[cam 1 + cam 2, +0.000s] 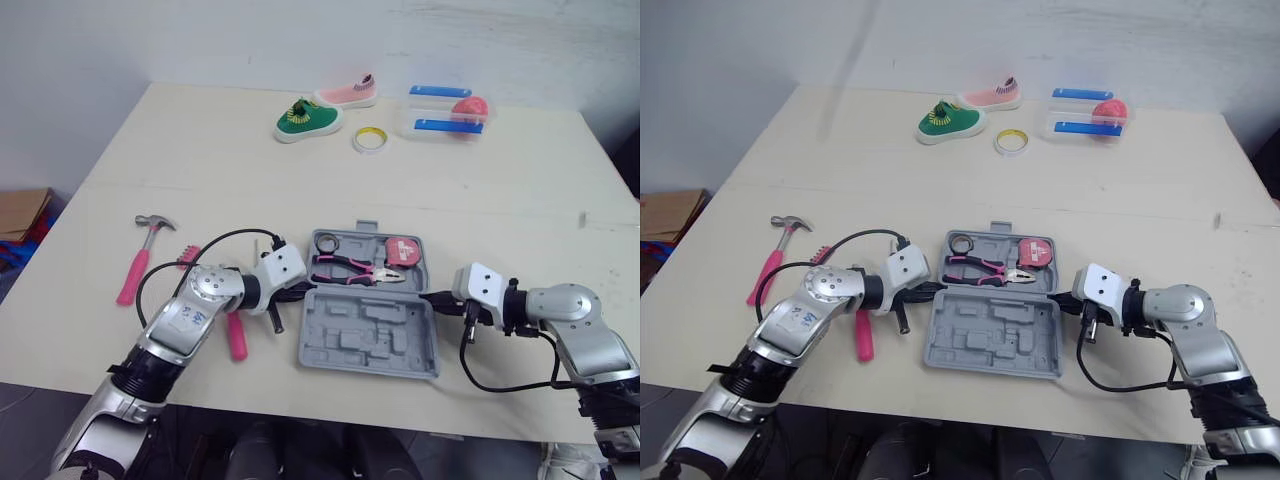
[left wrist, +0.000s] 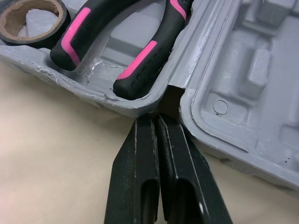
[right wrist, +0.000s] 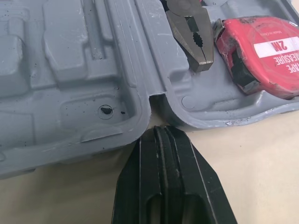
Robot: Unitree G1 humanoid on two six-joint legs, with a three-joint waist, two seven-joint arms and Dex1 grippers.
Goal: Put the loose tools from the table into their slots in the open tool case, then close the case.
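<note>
The grey tool case (image 1: pixel 370 335) lies open near the table's front edge, its empty moulded lid towards me. Its far half holds a black tape roll (image 1: pixel 325 242), pink-handled pliers (image 1: pixel 355 270) and a red tape measure (image 1: pixel 404 250). My left gripper (image 2: pixel 156 119) is shut, with its tips at the hinge notch on the case's left side. At the hinge notch on the right side, my right gripper (image 3: pixel 159 130) is shut too. A pink-handled hammer (image 1: pixel 140 255), a pink-handled screwdriver (image 1: pixel 236 335) and a small pink bit holder (image 1: pixel 187 256) lie loose left of the case.
At the table's far side are a green shoe (image 1: pixel 308 119), a pink shoe (image 1: pixel 347 95), a yellow tape ring (image 1: pixel 370 140) and a clear container (image 1: pixel 445 115) with blue strips. A cardboard box (image 1: pixel 20 210) sits on the floor to the left.
</note>
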